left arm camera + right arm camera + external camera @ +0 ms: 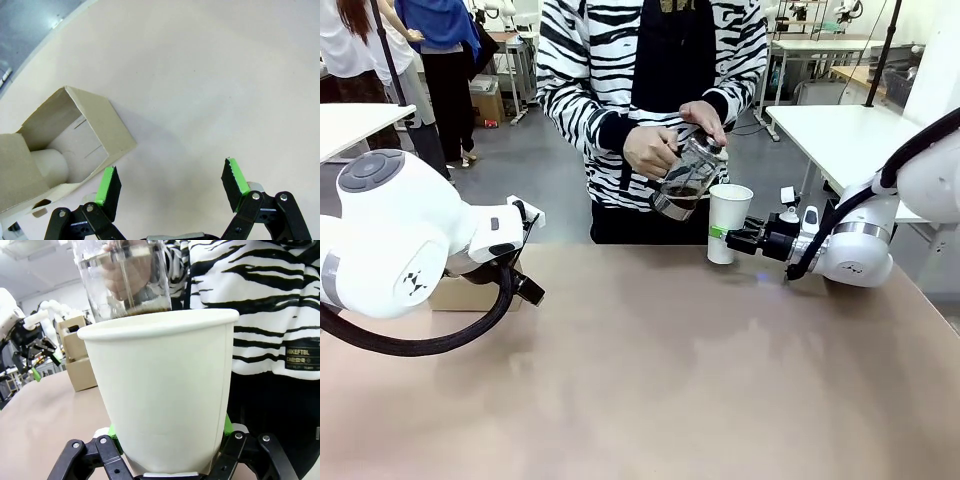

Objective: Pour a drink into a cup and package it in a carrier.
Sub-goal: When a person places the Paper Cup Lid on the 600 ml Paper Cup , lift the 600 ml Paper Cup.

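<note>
Near far edge of table, clenched in right gripper: smooth paper cup, glass jug of dark drink tilted above its rim. Beside spread left gripper, over bare table: boxy cardboard carrier.

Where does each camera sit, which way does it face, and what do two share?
Front: robot's side, facing across the table at the person tipping jug over cup; left arm, right arm show.
Left wrist: on that arm, looking down at the carrier; open left claw shows.
Right wrist: on that arm, facing the cup its right claw grips.
Shared: front, right wrist: cup, jug.
</note>
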Controlling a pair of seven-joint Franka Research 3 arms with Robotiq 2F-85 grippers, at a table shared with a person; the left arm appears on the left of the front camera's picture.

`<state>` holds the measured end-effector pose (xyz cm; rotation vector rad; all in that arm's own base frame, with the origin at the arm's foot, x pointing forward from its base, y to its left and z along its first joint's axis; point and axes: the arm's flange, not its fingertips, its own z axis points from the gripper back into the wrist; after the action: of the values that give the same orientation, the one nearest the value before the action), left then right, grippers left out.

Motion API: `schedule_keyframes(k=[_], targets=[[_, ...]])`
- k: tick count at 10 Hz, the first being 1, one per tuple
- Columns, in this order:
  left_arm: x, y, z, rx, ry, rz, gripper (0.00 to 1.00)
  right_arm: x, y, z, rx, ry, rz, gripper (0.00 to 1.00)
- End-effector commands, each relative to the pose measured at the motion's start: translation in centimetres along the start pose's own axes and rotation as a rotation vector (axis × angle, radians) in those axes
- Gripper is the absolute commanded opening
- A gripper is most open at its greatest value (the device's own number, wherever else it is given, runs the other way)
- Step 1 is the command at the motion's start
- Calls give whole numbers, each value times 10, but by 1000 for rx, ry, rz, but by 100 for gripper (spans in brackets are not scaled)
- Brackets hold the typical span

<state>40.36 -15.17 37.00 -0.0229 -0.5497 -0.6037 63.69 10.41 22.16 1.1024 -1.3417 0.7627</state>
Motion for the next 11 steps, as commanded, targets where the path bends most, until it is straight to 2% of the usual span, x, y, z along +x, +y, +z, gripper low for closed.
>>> schedule_keyframes(k=[1, 11], targets=[[0, 0, 0, -2, -1, 0, 100, 5, 4, -1, -11, -12, -2, 80], [0, 0, 0, -2, -1, 0, 100, 5, 4, -1, -11, -12, -2, 80]])
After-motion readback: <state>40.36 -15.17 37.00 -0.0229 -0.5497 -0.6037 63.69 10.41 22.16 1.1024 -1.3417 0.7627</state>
